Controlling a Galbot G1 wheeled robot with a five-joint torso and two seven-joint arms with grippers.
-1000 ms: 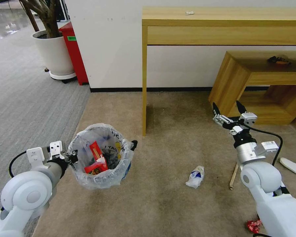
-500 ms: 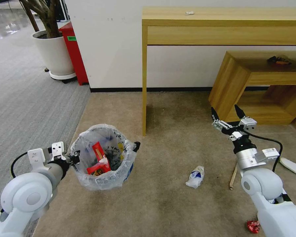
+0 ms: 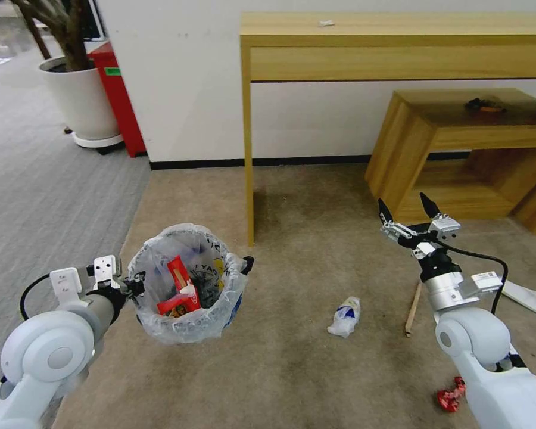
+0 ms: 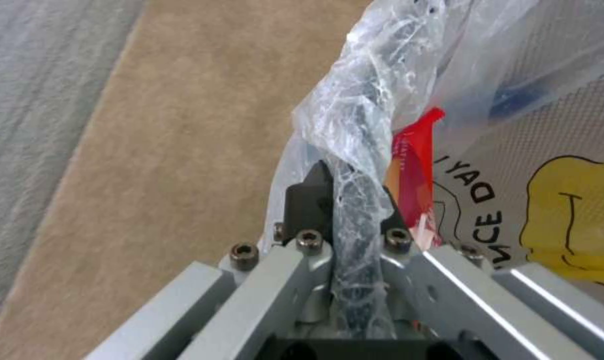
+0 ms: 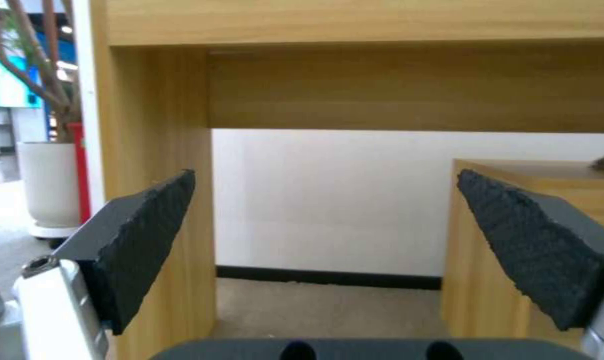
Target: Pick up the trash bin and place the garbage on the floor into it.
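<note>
The trash bin (image 3: 184, 285), lined with a crinkled white bag, hangs just above the floor (image 3: 292, 375), a beige carpet. My left gripper (image 3: 134, 283) is shut on its left rim. In the left wrist view the left gripper (image 4: 342, 200) pinches the bagged rim (image 4: 355, 130), with a red wrapper (image 4: 412, 165) inside the bin. My right gripper (image 3: 405, 207) is open and empty in the air to the right; its black pads (image 5: 149, 235) stand wide apart. On the carpet lie a crumpled bottle (image 3: 343, 317), a stick (image 3: 412, 308), a red wrapper (image 3: 449, 396) and a white slipper (image 3: 527, 298).
A tall wooden table (image 3: 399, 44) stands against the wall; its leg (image 3: 248, 149) comes down just behind the bin. A low wooden shelf (image 3: 458, 149) sits at the right. A potted tree (image 3: 77, 95) and a red box (image 3: 118, 98) stand at the back left by grey carpet (image 3: 41, 196).
The whole picture has shifted left, so the camera has moved. The bin has stayed at the same height in my left gripper's hold. My right gripper stays open and raised.
</note>
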